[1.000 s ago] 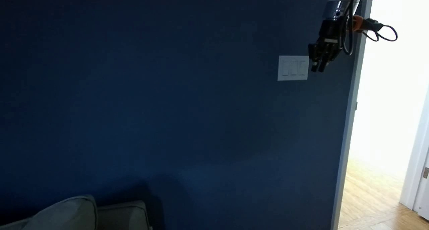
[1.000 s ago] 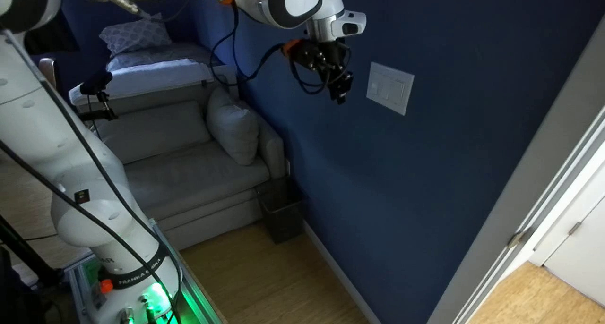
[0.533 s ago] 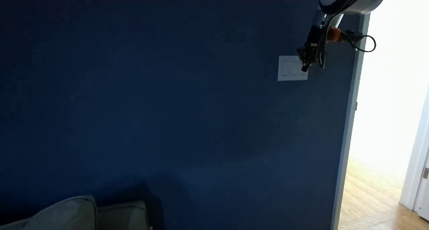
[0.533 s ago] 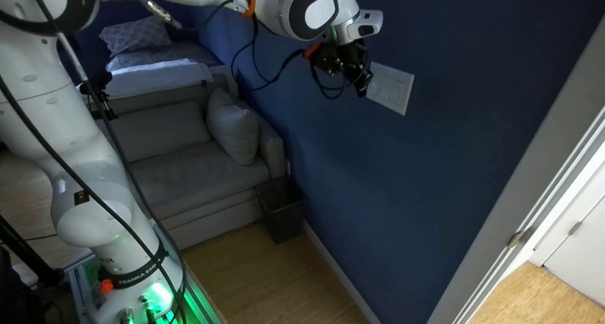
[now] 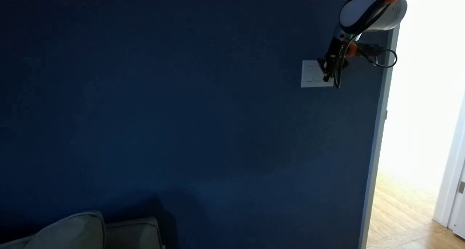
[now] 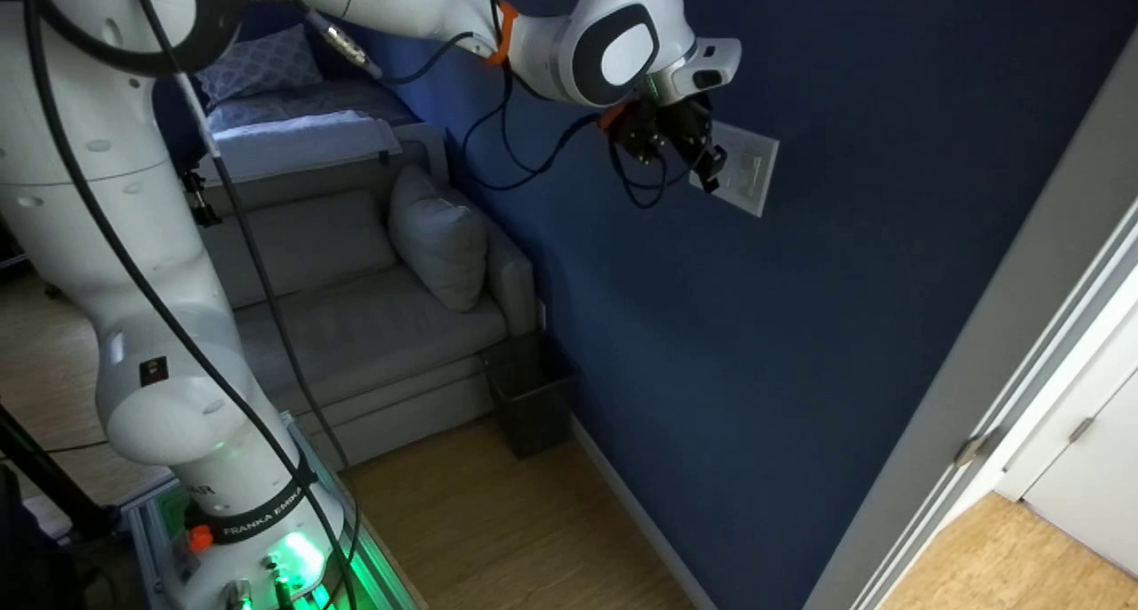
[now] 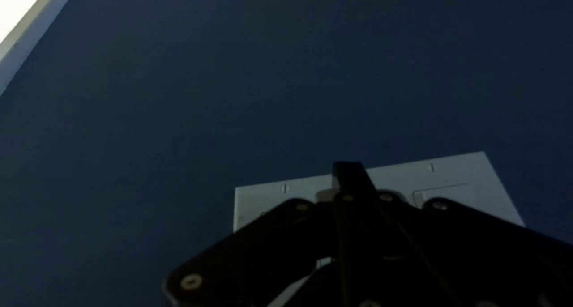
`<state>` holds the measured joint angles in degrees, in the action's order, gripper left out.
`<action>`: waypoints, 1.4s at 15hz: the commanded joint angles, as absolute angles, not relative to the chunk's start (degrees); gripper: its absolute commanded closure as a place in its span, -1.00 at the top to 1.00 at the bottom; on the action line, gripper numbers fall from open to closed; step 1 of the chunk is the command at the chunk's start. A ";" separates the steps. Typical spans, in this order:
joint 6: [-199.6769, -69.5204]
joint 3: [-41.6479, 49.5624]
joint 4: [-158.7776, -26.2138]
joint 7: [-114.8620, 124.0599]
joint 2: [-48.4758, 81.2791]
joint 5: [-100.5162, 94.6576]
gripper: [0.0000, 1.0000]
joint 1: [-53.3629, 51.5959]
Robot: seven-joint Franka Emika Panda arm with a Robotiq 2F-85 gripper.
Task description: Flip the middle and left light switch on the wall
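Observation:
The pale switch plate (image 5: 307, 82) is on the dark blue wall (image 5: 181, 114), with three rocker switches side by side. In an exterior view the left switch (image 5: 309, 74) and part of the middle switch (image 5: 317, 74) show; the gripper (image 5: 326, 79) covers the right part. In an exterior view the gripper (image 6: 710, 185) hides the plate's left part, and the plate (image 6: 763, 170) shows at right. In the wrist view the shut, empty gripper (image 7: 349, 168) lies across the plate (image 7: 465, 177), hiding most switches; one rocker corner shows. Contact cannot be told.
A bright doorway with a pale frame (image 5: 377, 140) is right of the plate. A grey sofa (image 6: 356, 325) with a pillow and a dark bin (image 6: 529, 405) stand along the wall. Black cables (image 6: 640, 203) hang beside the gripper.
The arm has moved toward the plate and slightly down. The gripper, beside the plate a second ago, now overlaps it in both exterior views. Its fingertips showed apart earlier and now show together.

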<state>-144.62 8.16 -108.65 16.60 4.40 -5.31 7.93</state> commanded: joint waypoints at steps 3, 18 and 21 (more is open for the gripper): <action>-149.84 8.68 -107.49 18.37 6.71 -5.54 -1.00 7.45; -136.71 7.88 -108.63 17.91 3.43 -3.72 -1.00 6.40; -136.16 7.62 -108.61 18.15 2.21 -3.64 -1.00 6.25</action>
<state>-137.98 7.88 -108.63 17.08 4.12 -4.64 6.50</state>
